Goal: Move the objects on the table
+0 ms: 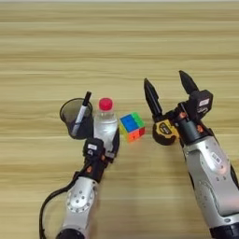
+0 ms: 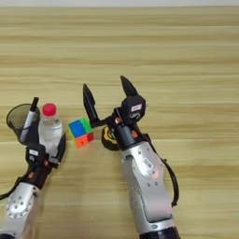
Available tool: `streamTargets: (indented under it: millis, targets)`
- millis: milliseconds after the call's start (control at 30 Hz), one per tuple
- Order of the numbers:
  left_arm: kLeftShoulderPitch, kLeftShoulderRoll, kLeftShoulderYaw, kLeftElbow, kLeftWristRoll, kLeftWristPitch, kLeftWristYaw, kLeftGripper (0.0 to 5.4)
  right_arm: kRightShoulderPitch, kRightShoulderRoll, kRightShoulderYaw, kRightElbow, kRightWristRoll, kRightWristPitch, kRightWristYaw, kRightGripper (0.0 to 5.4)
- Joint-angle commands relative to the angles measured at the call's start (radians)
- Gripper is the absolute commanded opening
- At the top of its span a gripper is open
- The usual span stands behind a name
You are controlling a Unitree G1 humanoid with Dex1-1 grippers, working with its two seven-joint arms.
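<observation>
Your left claw (image 1: 105, 144) sits low on the light wooden plank desk (image 1: 119, 51), and its black fingers are closed around the base of the clear plastic bottle with the red cap (image 1: 106, 122), which stands upright in the grip. Just to the left of that claw, touching or nearly touching the bottle, you have the black mesh cup (image 1: 74, 116) with a black-capped white marker (image 1: 81, 113) leaning inside it. Just to the right of the left claw, between your two claws, the small multicoloured puzzle cube (image 1: 131, 127) rests on the desk, apart from the bottle and showing blue, green, orange and red faces.

Your right claw (image 1: 170, 91) stands with its two pointed black fingers spread wide, holding nothing, tips pointing away from you toward the far side of the desk. The yellow-and-black tape measure (image 1: 164, 132) lies on the desk directly below the base of its left finger, well below the raised wrist and partly hidden by it; the cube sits near it on the left.
</observation>
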Motion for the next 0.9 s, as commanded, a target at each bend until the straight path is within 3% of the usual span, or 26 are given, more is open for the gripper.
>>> streamTargets:
  millis: [33, 433, 800, 900]
  targets:
    - [-0.042, -0.009, 0.015, 0.059, -0.004, -0.039, -0.002, 3.13, -0.008, 0.007, -0.006, 0.007, -0.003, -0.010, -0.006, 5.40]
    - [-0.096, 0.000, 0.059, 0.225, -0.003, -0.058, 0.001, 3.13, -0.010, 0.007, -0.010, 0.012, -0.002, -0.010, -0.005, 5.40]
    - [-0.113, 0.000, 0.072, 0.265, 0.007, -0.068, 0.005, 3.13, -0.013, 0.007, -0.015, 0.020, -0.003, -0.015, -0.003, 5.40]
    - [-0.115, 0.001, 0.072, 0.269, 0.012, -0.068, 0.008, 3.52, -0.015, 0.007, -0.015, 0.023, -0.004, -0.016, -0.002, 5.40]
